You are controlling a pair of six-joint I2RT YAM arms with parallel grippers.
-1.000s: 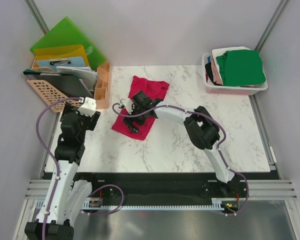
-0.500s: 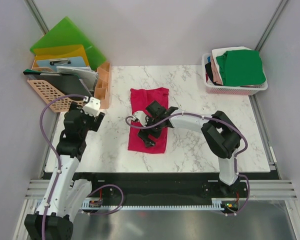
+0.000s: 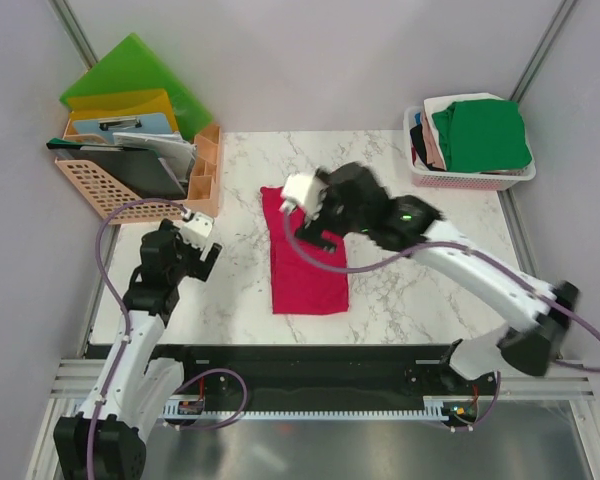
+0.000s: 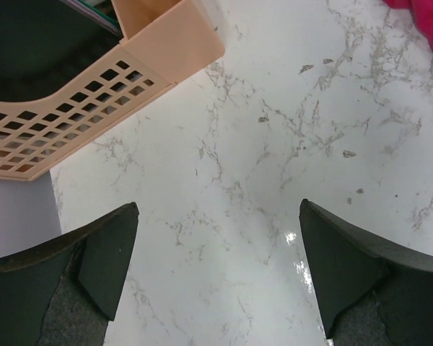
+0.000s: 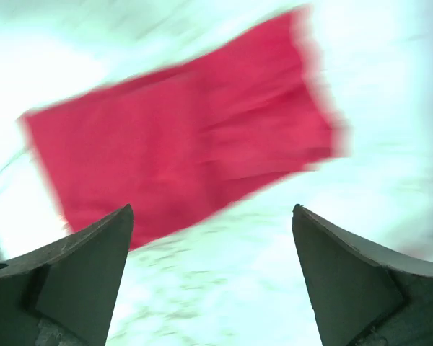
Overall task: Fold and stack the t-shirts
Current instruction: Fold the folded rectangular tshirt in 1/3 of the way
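The crimson t-shirt lies flat mid-worktop as a long narrow strip. I judge it part-folded, with a cross fold left to do. My right hand hovers over it, spread and empty. My left hand is spread too, off to the side. The other t-shirts sit in the basket, and I see no stack begun.

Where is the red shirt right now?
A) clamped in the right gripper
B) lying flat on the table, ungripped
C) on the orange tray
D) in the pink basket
B: the red shirt lies flat on the table, and the right gripper above it is open with nothing between its fingers.
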